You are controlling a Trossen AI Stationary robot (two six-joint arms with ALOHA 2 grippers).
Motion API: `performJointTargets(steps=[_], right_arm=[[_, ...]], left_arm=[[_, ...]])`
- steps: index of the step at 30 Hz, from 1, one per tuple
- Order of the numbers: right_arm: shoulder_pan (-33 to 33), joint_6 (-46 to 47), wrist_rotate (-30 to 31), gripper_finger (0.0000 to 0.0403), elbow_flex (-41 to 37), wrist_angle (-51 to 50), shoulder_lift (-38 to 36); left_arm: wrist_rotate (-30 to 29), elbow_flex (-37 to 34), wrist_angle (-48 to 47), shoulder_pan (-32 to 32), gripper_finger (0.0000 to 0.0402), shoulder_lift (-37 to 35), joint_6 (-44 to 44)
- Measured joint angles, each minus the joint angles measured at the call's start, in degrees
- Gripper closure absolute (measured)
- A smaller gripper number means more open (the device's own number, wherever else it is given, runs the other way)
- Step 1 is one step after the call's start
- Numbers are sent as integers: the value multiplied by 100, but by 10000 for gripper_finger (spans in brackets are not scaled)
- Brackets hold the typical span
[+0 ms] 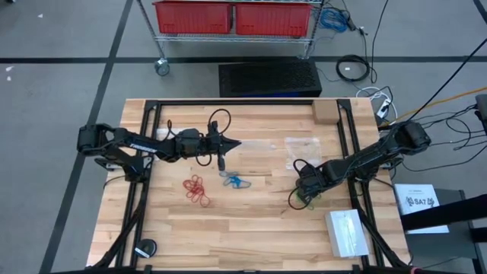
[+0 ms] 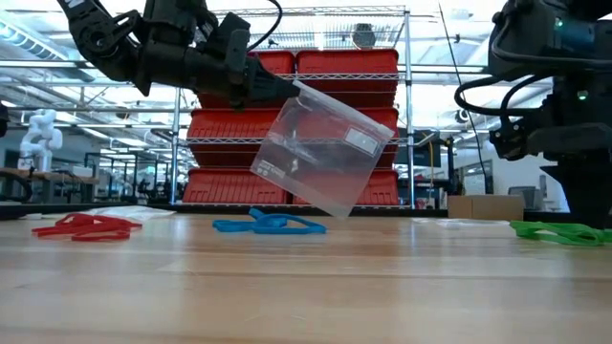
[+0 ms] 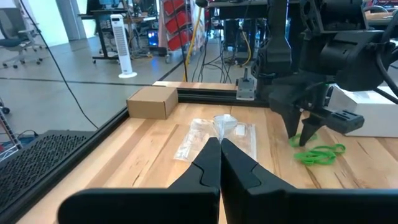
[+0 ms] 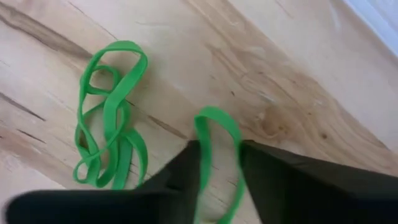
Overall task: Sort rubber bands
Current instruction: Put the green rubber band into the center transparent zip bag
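The left arm reaches in from nine o'clock, stretched across the table (image 1: 251, 221) toward its centre, and the left gripper (image 1: 235, 144) has its fingers pressed together on a corner of a clear plastic bag (image 2: 320, 153), which hangs tilted in the air above the wood in the low view. The right arm comes in from three o'clock, bent down so the right gripper (image 4: 219, 163) points at the tabletop, and one green band (image 4: 216, 155) runs up between its two dark fingers, which sit close on either side of it; whether they truly pinch it I cannot tell. Three clusters of rubber bands lie on the table: the red cluster (image 1: 197, 188) at about nine o'clock from the table's centre, the blue cluster (image 1: 235, 181) just beside it nearer the centre and below the left gripper, and the green cluster (image 4: 111, 115) at four o'clock under the right gripper. Each is a loose tangle of thin flat loops. A second clear bag (image 1: 301, 151) lies flat at two o'clock, and one cardboard box (image 1: 325, 112) sits at the far edge.
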Motion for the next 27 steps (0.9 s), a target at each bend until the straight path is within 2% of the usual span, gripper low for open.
performJointTargets(steps=[5, 10, 15, 20, 24, 27], right_arm=[[2, -395, -91, 394, 395, -119, 40], [-52, -837, 130, 400, 981, 7, 27], [-208, -1558, 1088, 402, 1860, -63, 23], [-581, -2661, 2469, 402, 2792, -45, 21], [-921, -3829, 3752, 403, 3301, 522, 10], [-1154, -4651, 4366, 403, 3400, 1267, 10]], left_arm=[[0, 0, 4, 2, 402, 0, 0], [0, 0, 32, 2, 402, 0, 3], [0, 0, 52, 2, 402, 0, 3], [0, 0, 57, 0, 402, 0, 5], [0, 0, 116, 2, 402, 0, 5], [0, 0, 125, 1, 402, 0, 2]])
